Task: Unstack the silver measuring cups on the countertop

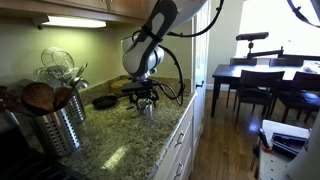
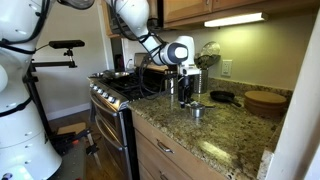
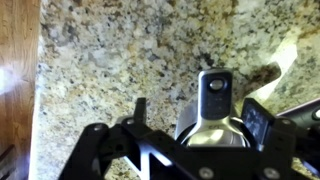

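Note:
The silver measuring cups (image 3: 212, 128) sit nested on the speckled granite countertop (image 3: 100, 60), with a flat handle pointing away from the wrist camera. My gripper (image 3: 199, 115) is open and straddles them. The right finger is close to the cup wall and the left finger stands clear of it. In both exterior views the gripper (image 1: 147, 96) (image 2: 187, 93) points down just above the cups (image 1: 149, 109) (image 2: 196, 110), near the counter's front edge. How many cups are nested I cannot tell.
A ribbed steel utensil canister (image 1: 60, 128) stands at the counter's near end. A black round pan (image 1: 105, 101) (image 2: 222, 97) lies behind the cups. A wooden bowl (image 2: 265, 100) and a stove (image 2: 112, 88) are on the counter line. A dark dining table (image 1: 255, 72) stands beyond.

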